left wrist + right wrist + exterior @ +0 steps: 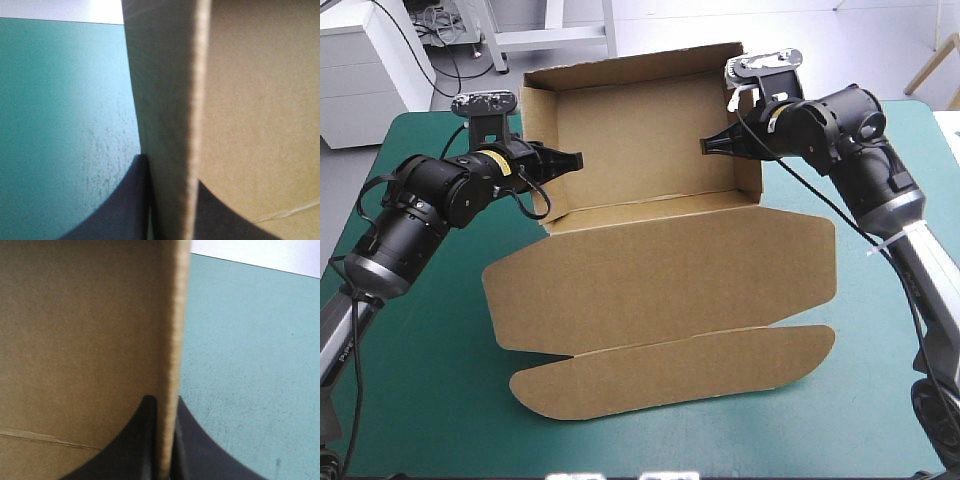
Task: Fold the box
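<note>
The box (pixel 650 140) is held tilted above the teal-green worktop (pixel 430 390) as an open tray, with its lid (pixel 660 275) sloping down on the robot's side of both tools. The left tool (pixel 572 159) is pinching the left wall (pixel 167 100), one black finger on each face. The right tool (pixel 715 146) is pinching the right wall (pixel 170 315) the same way. As I judge it, an outward pull or twist could buckle the thin board or spring a tucked wall loose. Uneven pulls could skew the tray, and the back wall (pixel 630 68) beyond both tools could sag.
</note>
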